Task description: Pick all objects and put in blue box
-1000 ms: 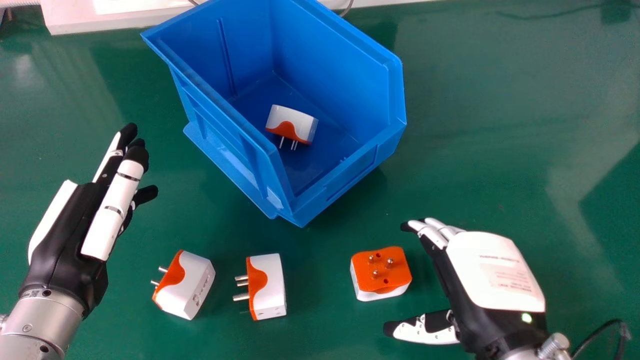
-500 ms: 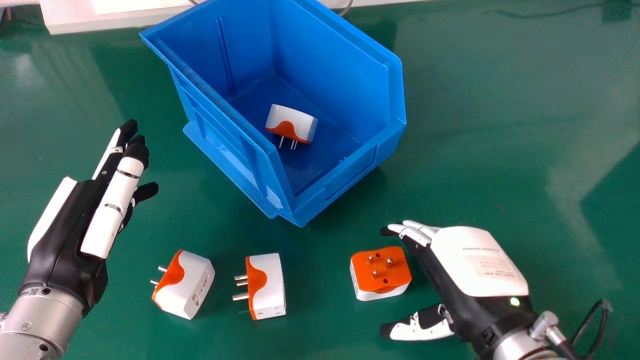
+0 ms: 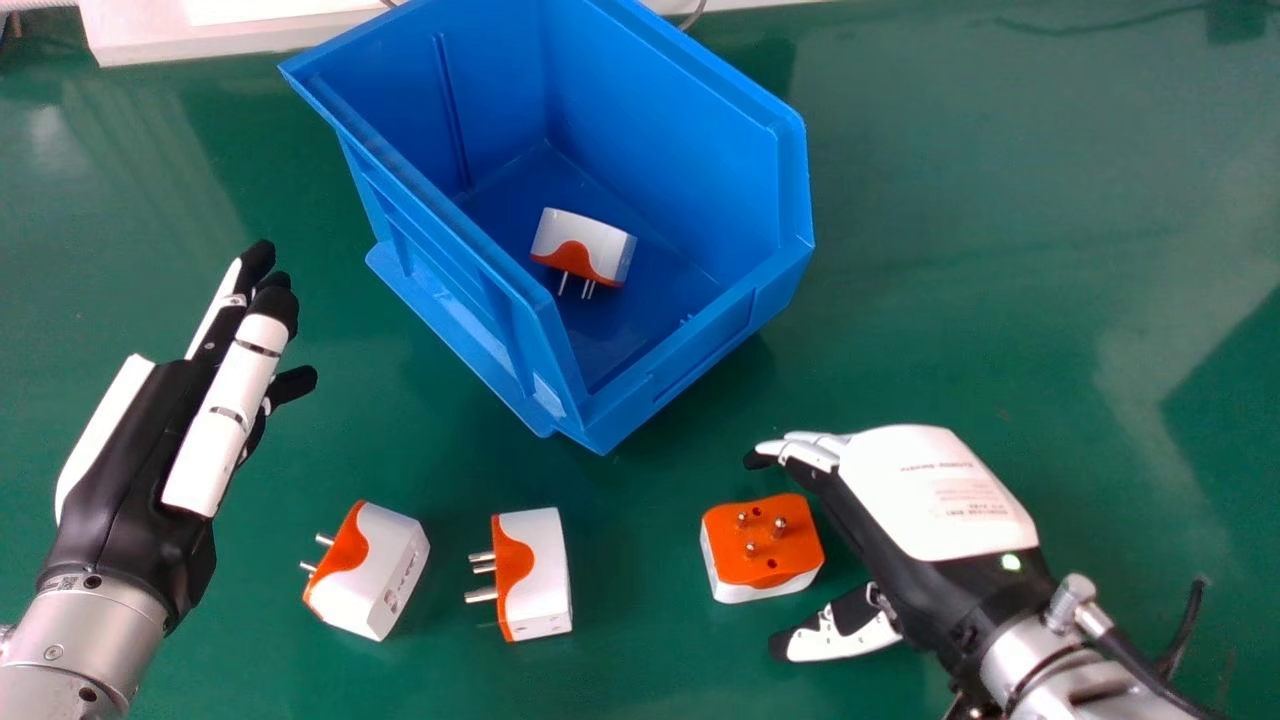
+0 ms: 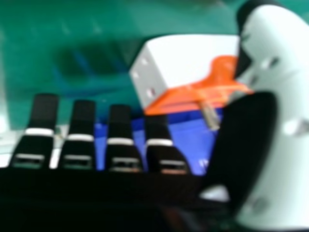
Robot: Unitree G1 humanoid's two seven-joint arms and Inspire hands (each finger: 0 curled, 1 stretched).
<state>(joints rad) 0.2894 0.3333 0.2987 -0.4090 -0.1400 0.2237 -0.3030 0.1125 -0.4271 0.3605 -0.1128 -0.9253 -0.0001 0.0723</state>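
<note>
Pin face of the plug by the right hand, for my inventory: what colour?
The pin face is orange, best in head view.

One blue box (image 3: 440, 275) is counted. Four plugs are counted in all: one plug (image 3: 598, 243) is held inside the box, and three are laid on the surface (image 3: 980, 250), namely a left plug (image 3: 385, 575), a middle plug (image 3: 542, 575) and a right plug (image 3: 768, 555). Three pins are shown on each, except on the left plug, where two can be made out. One white slab (image 3: 140, 35) is seen beyond.
</note>
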